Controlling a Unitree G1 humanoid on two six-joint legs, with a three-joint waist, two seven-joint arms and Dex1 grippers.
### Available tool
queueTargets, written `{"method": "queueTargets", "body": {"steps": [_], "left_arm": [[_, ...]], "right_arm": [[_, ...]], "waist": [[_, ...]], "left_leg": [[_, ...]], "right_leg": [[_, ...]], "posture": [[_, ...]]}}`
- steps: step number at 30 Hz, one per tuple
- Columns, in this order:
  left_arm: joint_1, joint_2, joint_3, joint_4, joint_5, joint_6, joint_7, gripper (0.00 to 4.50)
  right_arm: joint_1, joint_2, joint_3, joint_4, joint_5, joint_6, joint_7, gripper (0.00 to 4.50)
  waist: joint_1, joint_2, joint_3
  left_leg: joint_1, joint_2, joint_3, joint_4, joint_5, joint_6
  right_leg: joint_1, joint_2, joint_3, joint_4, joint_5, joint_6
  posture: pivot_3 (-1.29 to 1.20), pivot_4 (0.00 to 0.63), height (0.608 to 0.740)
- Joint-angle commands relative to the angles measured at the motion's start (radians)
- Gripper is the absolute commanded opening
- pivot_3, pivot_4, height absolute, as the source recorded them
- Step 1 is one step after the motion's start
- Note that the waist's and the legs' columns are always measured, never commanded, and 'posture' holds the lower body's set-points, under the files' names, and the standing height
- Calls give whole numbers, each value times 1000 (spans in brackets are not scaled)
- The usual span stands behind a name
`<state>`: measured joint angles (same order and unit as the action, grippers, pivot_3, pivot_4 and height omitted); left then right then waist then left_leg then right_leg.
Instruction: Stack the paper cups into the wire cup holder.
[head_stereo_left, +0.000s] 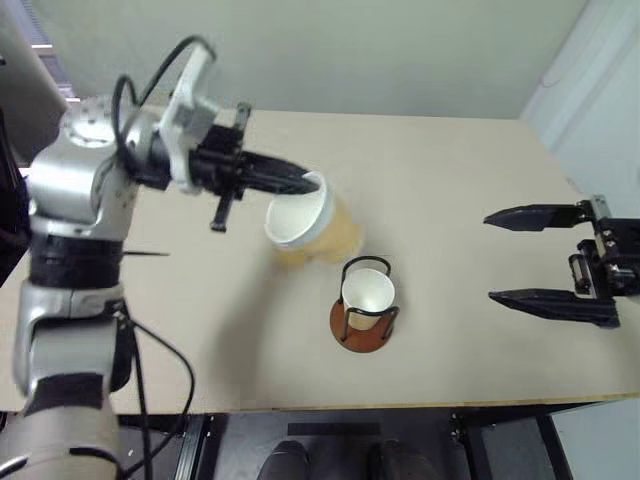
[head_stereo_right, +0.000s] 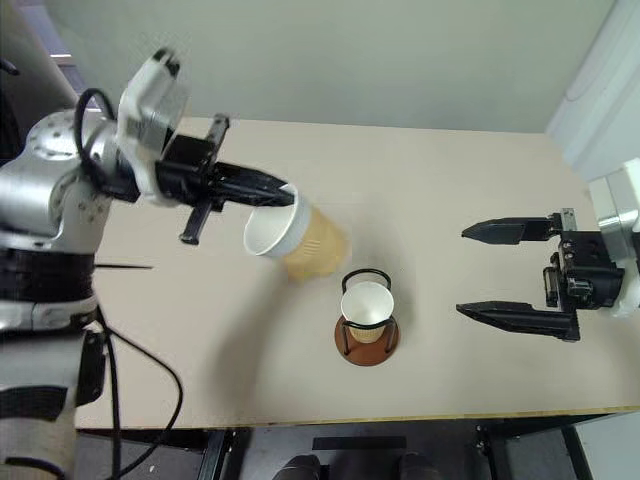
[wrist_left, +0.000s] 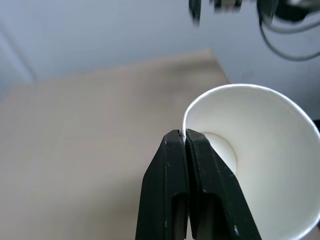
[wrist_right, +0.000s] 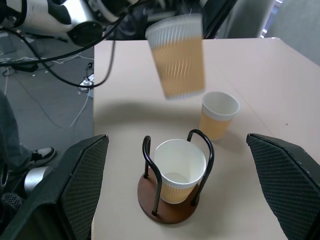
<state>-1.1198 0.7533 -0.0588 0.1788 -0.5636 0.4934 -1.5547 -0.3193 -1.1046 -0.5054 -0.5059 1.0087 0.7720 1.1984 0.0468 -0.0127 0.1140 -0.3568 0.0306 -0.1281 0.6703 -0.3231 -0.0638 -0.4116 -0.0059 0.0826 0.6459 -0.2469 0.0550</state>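
Tan ribbed paper cup (head_stereo_right: 290, 238) pinched by its rim in the clenched left hand (head_stereo_right: 280, 190), hanging tilted, up and off to the side of the wire cup holder (head_stereo_right: 368, 320) with one cup (head_stereo_right: 367, 305) already seated; right hand (head_stereo_right: 485, 270) released, wide, beyond the holder.

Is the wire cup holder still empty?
No: in the right wrist view one paper cup already sits upright inside the wire cup holder, between its black loops on the round brown base.
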Motion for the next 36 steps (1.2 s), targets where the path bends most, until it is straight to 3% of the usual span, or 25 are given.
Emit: {"method": "queueTargets", "body": {"steps": [1, 11, 17, 30, 33, 36], "left_arm": [[-81, -71, -32, 47, -7, -45, -51, 35], [-98, -93, -337, 102, 36, -269, -60, 35], [-109, -121, -397, 195, 86, -371, -60, 35], [-118, -103, -533, 211, 106, -473, -60, 35], [-129, -127, -525, 239, 127, -476, -60, 650], [-131, -139, -517, 253, 144, -486, -60, 1649]], "right_arm": [[6, -12, -41, -30, 6, -17, -25, 4500], [93, -26, -144, -102, 42, 18, -97, 4500], [142, -29, -205, -143, 76, 45, -139, 4500], [180, -30, -237, -193, 117, 59, -214, 4500], [184, -34, -227, -195, 106, 51, -222, 4500], [187, -34, -230, -196, 108, 50, -225, 4500]], "waist": [[0, 0, 0], [4, 0, 0], [5, 0, 0], [9, 0, 0], [10, 0, 0], [10, 0, 0]], "left_leg": [[-1, 0, 0, 1, 0, 0], [-6, 1, -2, 10, -2, 3], [-8, 0, -2, 13, -2, 6], [-9, -1, 0, 13, -3, 7], [-9, -1, 1, 13, -3, 7], [-9, -1, 1, 13, -3, 7]], "right_leg": [[0, 0, 0, 0, 0, 1], [0, 0, 2, -3, 3, 10], [0, 0, 2, -3, 4, 13], [0, -1, 3, -4, 3, 16], [1, -1, 3, -4, 3, 16], [0, -1, 3, -4, 3, 16]], "posture": [[0, 150, 740], [0, 150, 740], [0, 150, 740], [0, 150, 740], [0, 150, 740], [0, 150, 740]]}}
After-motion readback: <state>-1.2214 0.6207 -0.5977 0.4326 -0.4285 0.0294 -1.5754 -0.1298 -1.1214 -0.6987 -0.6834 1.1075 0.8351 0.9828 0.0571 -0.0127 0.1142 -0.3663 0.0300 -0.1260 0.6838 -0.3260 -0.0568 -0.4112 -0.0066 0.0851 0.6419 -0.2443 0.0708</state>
